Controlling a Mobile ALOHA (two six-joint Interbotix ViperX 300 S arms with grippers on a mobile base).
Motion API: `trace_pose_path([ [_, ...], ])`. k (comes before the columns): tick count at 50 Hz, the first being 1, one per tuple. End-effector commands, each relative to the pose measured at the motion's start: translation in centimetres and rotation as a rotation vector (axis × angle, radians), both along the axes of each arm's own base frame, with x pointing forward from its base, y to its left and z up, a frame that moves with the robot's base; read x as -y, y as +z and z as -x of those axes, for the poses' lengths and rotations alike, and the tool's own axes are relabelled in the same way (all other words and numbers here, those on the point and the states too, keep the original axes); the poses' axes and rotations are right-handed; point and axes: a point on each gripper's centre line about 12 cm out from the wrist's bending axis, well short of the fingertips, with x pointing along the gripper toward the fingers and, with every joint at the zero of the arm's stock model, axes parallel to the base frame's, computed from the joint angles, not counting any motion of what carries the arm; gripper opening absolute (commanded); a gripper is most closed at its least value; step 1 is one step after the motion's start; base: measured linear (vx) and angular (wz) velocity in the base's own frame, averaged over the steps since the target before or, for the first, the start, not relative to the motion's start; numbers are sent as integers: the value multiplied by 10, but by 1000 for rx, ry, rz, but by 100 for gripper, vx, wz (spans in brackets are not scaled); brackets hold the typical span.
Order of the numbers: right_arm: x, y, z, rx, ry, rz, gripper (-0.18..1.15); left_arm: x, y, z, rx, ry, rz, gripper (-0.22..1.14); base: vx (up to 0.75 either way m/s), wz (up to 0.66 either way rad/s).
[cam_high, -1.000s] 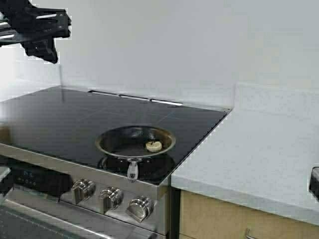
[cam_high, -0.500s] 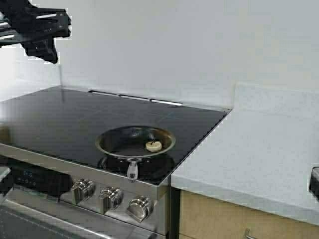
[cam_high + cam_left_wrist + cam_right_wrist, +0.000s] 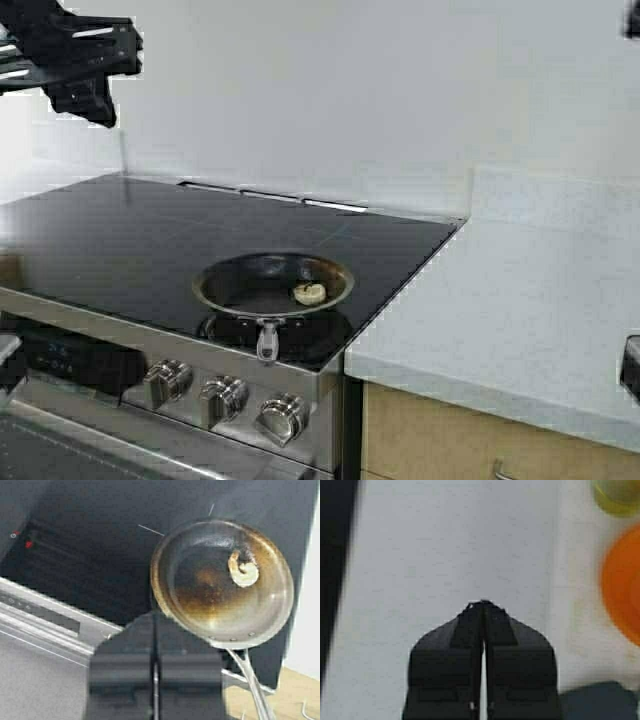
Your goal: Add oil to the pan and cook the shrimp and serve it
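While the shrimp (image 3: pixel 308 293) lies in the pan (image 3: pixel 272 283) on the stove (image 3: pixel 120 240), both grippers, left (image 3: pixel 156 625) and right (image 3: pixel 482 605), are empty, the left hovering shut, the right still closing as it moves.

The high view looks forward and down from behind the arms onto the stove (image 3: pixel 150 240) and counter (image 3: pixel 520 300). The left wrist view looks down, much closer, on the pan (image 3: pixel 222 580), which the high view shares (image 3: pixel 272 283). The right wrist view faces down close over the counter (image 3: pixel 445 545) (stove edge alongside).
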Motion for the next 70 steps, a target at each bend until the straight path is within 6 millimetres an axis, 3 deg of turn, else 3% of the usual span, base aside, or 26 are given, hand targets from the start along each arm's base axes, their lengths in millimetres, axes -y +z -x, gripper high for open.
trace_pose_path([
  [1,-51,40,27,166,107,34,1,1,7,-5,20,3,9,4,0,0],
  [5,-80,48,50,235,177,41,5,1,7,-5,20,2,11,4,0,0],
  [10,-113,42,85,304,271,45,5,1,5,-6,14,3,9,4,0,0],
  [20,-131,17,121,413,319,70,5,1,2,-7,4,2,8,4,0,0],
  [31,-130,2,119,412,304,86,5,3,-9,-8,-25,-2,14,5,0,0],
  [37,-132,-4,116,389,308,87,5,13,-16,-8,-12,-50,57,16,0,0],
  [41,-134,-3,115,391,313,88,5,22,-23,-8,-4,-92,98,39,0,0],
  [48,-137,-3,116,393,326,86,5,30,-47,-9,-41,-95,209,100,0,0],
  [50,-137,-3,116,394,326,86,5,33,-55,-8,-60,-90,245,110,0,0],
  [57,-137,-3,116,394,326,86,5,40,-90,-3,-126,-101,348,99,0,0],
  [70,-137,-1,116,398,326,85,5,58,-152,3,-182,-142,612,101,0,0],
])
